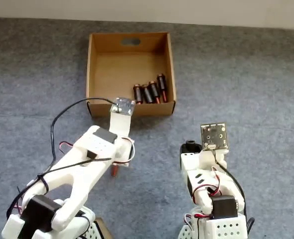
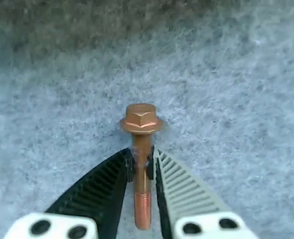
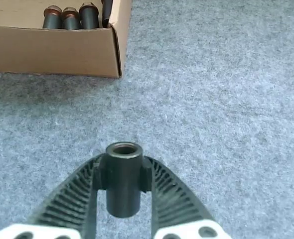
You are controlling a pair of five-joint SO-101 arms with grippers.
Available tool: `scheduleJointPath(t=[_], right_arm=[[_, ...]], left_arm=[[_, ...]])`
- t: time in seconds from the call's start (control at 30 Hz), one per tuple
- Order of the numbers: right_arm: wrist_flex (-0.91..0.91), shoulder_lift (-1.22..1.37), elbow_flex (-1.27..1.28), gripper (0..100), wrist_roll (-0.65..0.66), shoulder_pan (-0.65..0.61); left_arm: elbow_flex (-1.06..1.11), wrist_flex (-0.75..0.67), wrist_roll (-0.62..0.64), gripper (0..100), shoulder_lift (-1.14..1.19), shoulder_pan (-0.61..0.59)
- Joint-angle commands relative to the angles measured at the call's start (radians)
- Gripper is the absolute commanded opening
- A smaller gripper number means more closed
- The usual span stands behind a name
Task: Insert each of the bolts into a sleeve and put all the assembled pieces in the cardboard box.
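Note:
My left gripper [image 2: 142, 160] is shut on the shank of a copper bolt [image 2: 141, 122], whose hex flange head points away from the wrist above grey carpet. From above, the bolt [image 1: 114, 170] pokes out under the left arm, in front of the cardboard box [image 1: 93, 74]. My right gripper [image 3: 122, 172] is shut on a black sleeve [image 3: 122, 189], held upright with its open bore up. That sleeve [image 1: 190, 147] sits right of the left arm. Several assembled pieces [image 1: 150, 92] lie in the box's front right corner, and they also appear over the box wall [image 3: 52, 50] as dark sleeves with copper heads [image 3: 70, 17].
Grey carpet [image 1: 246, 84] covers the table. The box stands at the back centre, its front wall close ahead of the left arm's wrist camera [image 1: 122, 106]. A black cable [image 1: 62, 114] loops to the left of that arm.

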Motion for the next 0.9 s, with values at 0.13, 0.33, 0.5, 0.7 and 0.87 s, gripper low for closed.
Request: scheduleJointPath(t=[0.13,0.33,0.5,0.7,0.87], right_arm=[[0.002,-0.01,-0.005,0.6,-0.005,0.005],[0.002,-0.01,-0.005,0.6,-0.005,0.005],[0.002,-0.01,-0.005,0.6,-0.005,0.005],[0.002,-0.01,-0.005,0.6,-0.005,0.005],[0.002,-0.01,-0.005,0.6,-0.005,0.005]], left_arm=[[-0.059,0.012,-0.026,21,-0.002,0.005],[-0.058,-0.044,-0.026,20,-0.001,0.005],[-0.03,-0.051,-0.026,18,0.001,0.005],[0.028,-0.129,-0.026,17,0.001,-0.047],[0.054,-0.164,-0.026,17,-0.001,-0.081]])
